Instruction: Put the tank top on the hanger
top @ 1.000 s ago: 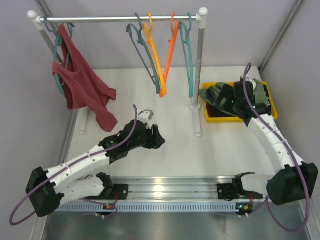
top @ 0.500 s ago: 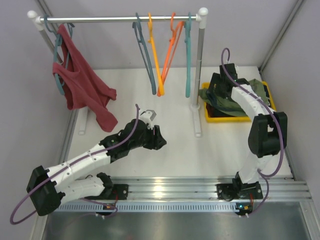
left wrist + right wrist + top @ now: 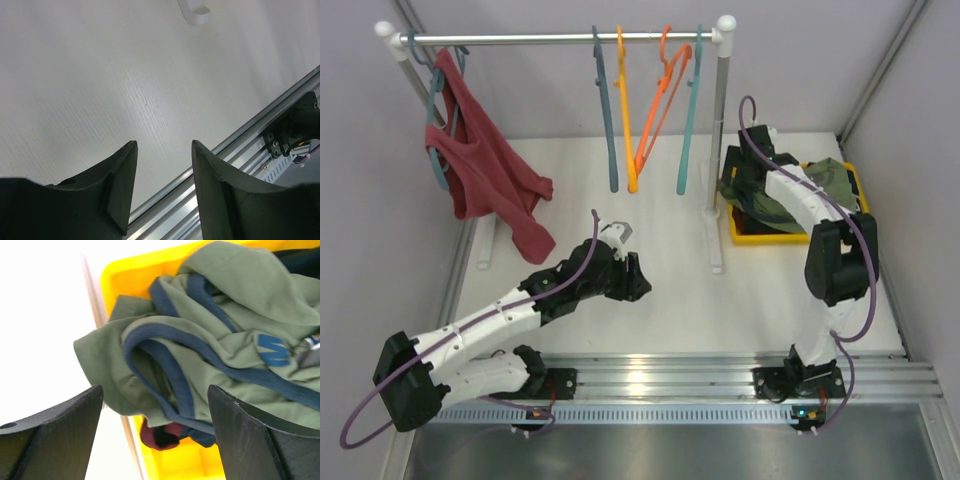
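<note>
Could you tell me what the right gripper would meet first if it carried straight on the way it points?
The right gripper would most likely meet the tank top, bunched in the yellow bin straight ahead; depth is unclear.

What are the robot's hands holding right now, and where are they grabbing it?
Nothing. The right gripper hangs open over the tank top, which lies bunched in the yellow bin. The left gripper is open over the table.

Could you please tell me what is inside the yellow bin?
The tank top lies crumpled on top, spilling over the rim of the yellow bin. A bit of maroon-and-dark fabric peeks out beneath it; whatever else lies underneath is covered.
</note>
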`<state>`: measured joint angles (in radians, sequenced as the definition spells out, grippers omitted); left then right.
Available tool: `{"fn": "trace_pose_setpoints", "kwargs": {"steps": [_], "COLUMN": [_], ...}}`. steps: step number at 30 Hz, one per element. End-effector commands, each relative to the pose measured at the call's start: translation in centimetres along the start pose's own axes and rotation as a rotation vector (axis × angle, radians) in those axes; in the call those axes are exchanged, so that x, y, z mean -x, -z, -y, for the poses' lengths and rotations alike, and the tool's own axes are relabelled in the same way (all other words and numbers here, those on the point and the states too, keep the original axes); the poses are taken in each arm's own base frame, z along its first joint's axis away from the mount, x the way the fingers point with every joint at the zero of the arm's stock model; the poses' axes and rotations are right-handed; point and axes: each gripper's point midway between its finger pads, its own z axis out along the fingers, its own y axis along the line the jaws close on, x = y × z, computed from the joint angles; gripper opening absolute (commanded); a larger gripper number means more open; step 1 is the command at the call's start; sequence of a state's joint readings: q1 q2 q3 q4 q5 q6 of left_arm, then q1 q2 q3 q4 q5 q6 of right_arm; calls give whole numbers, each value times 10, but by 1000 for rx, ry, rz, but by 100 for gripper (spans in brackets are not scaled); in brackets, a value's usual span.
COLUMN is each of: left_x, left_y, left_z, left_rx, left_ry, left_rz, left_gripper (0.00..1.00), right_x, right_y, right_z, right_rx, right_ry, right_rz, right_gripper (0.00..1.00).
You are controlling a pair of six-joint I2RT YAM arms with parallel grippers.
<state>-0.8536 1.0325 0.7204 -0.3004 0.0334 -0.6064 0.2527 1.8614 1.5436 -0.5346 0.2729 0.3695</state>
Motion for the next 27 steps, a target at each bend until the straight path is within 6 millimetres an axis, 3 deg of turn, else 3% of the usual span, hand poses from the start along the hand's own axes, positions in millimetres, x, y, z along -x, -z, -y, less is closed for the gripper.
{"fn": "trace_pose_setpoints", "kwargs": {"steps": [1, 8, 11, 12, 15, 20, 23, 27], "left_x": [13, 13, 12, 12, 11, 11, 11, 13], "left_y": [4, 6, 5, 5, 5, 5, 4, 4], "left_z": [11, 10, 9, 9, 9, 8, 8, 9], "left_rx": [-28, -24, -21, -20, -19, -16, -15, -18], "left_ry": [-7, -9, -7, -7, -10, -14, -16, -18], "left_rz": [31, 31, 29, 28, 26, 25, 26, 33], "left_gripper": [52, 52, 52, 52, 52, 52, 52, 52], "right_x": [13, 8, 9, 10, 14, 26, 39, 63], "right_y": [-10, -24, -25, -24, -19, -3, 12, 46], "right_z": [-8, -5, -1, 0, 1, 6, 10, 16], "right_rx": [-10, -48, -65, -73, -75, -61, -54, -23], "right_ry": [-4, 14, 12, 8, -4, -33, -52, -88], "right_rz": [37, 16, 20, 23, 39, 70, 102, 172], "right_gripper": [84, 69, 52, 41, 23, 2, 0, 0]}}
